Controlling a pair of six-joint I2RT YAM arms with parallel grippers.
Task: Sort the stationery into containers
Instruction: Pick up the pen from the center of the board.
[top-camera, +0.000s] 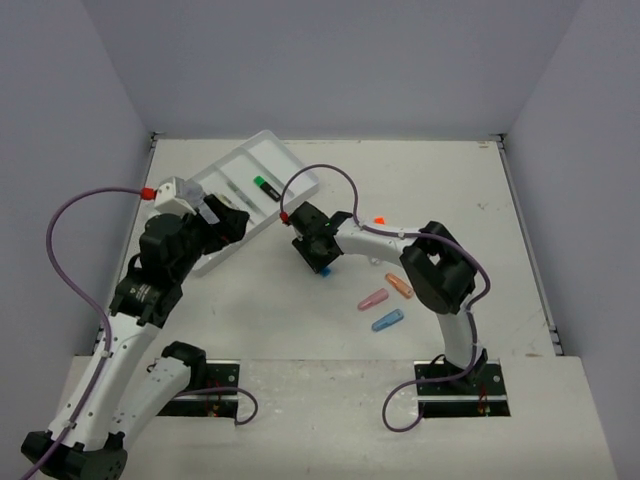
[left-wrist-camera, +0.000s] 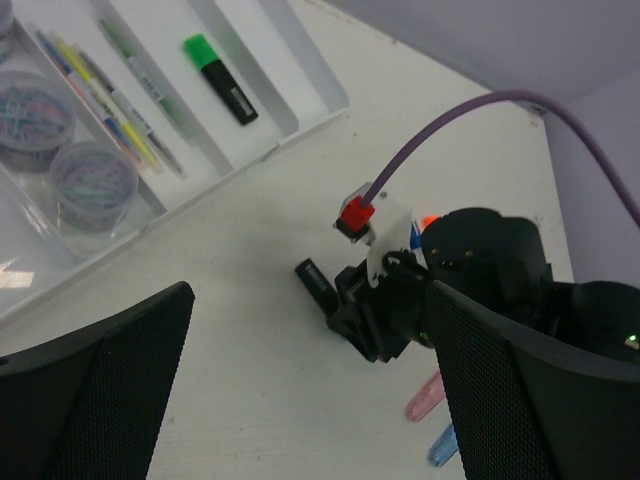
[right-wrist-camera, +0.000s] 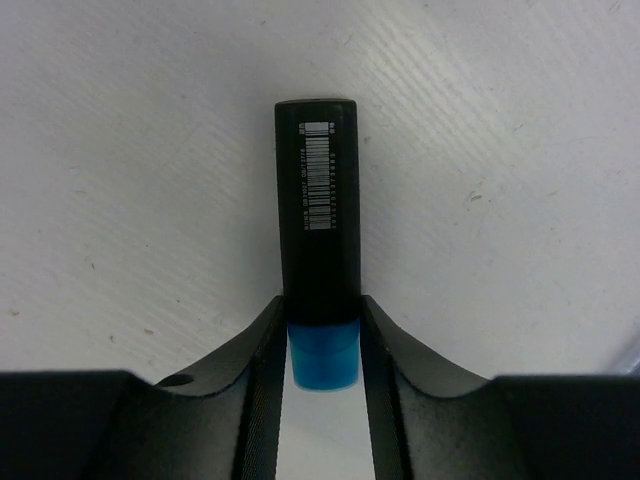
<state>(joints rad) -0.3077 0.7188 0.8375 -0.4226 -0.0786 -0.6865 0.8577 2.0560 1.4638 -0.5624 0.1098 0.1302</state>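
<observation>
A black highlighter with a blue cap (right-wrist-camera: 318, 250) lies on the table, and my right gripper (right-wrist-camera: 320, 330) is shut on it where body meets cap. From above, that right gripper (top-camera: 318, 252) sits mid-table, just right of the white tray (top-camera: 300, 170). My left gripper (top-camera: 225, 222) hangs open and empty over the tray's near end. In the left wrist view its fingers (left-wrist-camera: 90, 390) stand wide apart. The tray (left-wrist-camera: 300, 90) holds a green-capped highlighter (left-wrist-camera: 220, 75), thin pens (left-wrist-camera: 120, 95) and two clear jars (left-wrist-camera: 92, 180).
Pink (top-camera: 373, 299), orange (top-camera: 399, 286) and blue (top-camera: 387, 320) oblong pieces lie loose on the table, right of my right gripper. The right arm's purple cable (left-wrist-camera: 440, 140) arcs above the table near the tray. Walls close in the back and both sides.
</observation>
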